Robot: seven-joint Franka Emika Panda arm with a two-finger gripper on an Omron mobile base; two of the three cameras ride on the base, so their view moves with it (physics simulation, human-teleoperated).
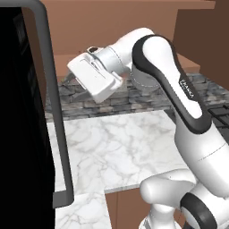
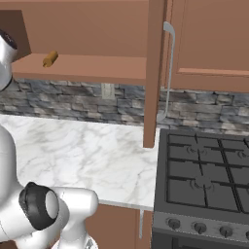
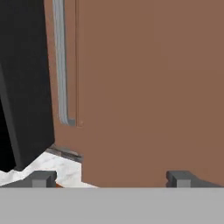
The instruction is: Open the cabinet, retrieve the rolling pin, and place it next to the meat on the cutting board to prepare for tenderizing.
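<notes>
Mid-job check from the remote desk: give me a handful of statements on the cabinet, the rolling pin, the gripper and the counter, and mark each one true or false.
1. One door of the brown wooden wall cabinet stands swung open, edge-on to the right base camera. True.
2. The slim light-tan wooden rolling pin lies on the white marble counter. False: it lies on the cabinet's shelf, above the counter.
3. The gripper is shut on the rolling pin. False: its jaws stand wide apart with nothing between them.
4. The hand view faces a brown door with a slim silver bar handle. True.
5. A black gas stove sits right of the counter. True.
</notes>
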